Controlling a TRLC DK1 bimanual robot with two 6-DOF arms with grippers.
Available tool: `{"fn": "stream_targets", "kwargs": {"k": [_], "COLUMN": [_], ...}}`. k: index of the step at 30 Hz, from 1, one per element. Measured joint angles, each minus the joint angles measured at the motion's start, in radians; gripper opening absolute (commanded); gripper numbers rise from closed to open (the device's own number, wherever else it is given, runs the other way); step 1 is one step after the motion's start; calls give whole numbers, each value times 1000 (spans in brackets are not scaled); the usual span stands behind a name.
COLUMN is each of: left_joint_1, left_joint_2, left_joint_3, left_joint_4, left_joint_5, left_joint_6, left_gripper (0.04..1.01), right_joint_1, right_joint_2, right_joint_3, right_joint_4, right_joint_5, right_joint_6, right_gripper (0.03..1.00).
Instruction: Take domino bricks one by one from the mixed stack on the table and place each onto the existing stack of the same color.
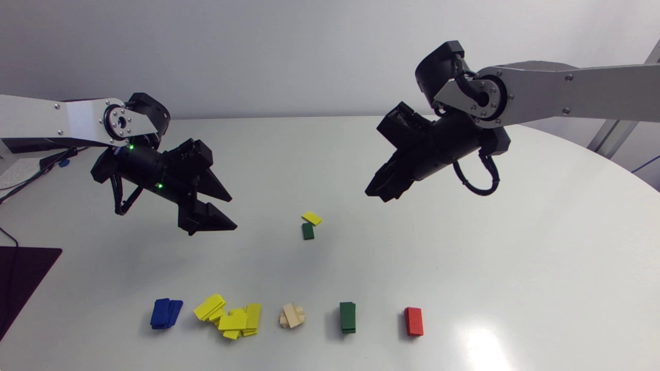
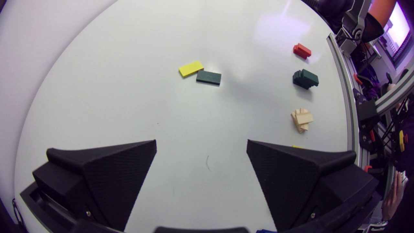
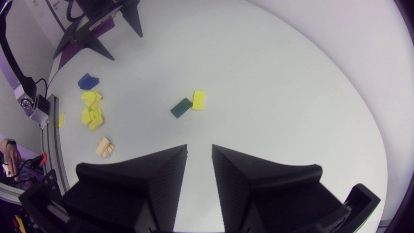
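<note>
We hold both arms above the white table (image 1: 464, 247), neither gripper carrying anything. Our left gripper (image 1: 233, 212) hangs over the left part of the table with its two wedge fingers spread wide, bare tabletop showing between them in the left wrist view. Our right gripper (image 1: 375, 195) hangs over the far middle of the table, pointing down and to the left. Its fingers stand close together, but a narrow strip of table shows between them in the right wrist view, so they are not closed on anything. Near the middle of the table lie the two bricks left from the mixed stack, both flat on the surface: a yellow brick (image 1: 311, 218) and a dark green brick (image 1: 308, 231). They sit just beside each other and seem to meet at a corner, the yellow one on the far side. Both are well apart from either gripper. Along the near edge runs the row of sorted stacks. From left to right we see a blue stack (image 1: 166, 313), a loose and sprawling yellow pile (image 1: 229, 317), a pale wooden stack (image 1: 292, 315) with bricks crossed at angles, a green stack (image 1: 347, 317) and a red stack (image 1: 413, 321).
</note>
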Motion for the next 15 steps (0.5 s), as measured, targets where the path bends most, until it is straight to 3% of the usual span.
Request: {"fn": "stream_targets", "kwargs": {"k": [7,15], "left_joint_1": [-67,-77], "left_joint_2": [31,57], "left_joint_3": [17,23], "left_joint_4": [-4,14], "left_joint_5": [0,-2], "left_joint_6": [0,0], "left_gripper": [990,990], "right_joint_1": [2,2], "right_joint_2": [-13,-71], "right_joint_3": [-17,-17], "right_joint_4": [-2,-18], "right_joint_5": [0,0], "right_joint_6": [0,-11], "right_gripper": [979,979]}}
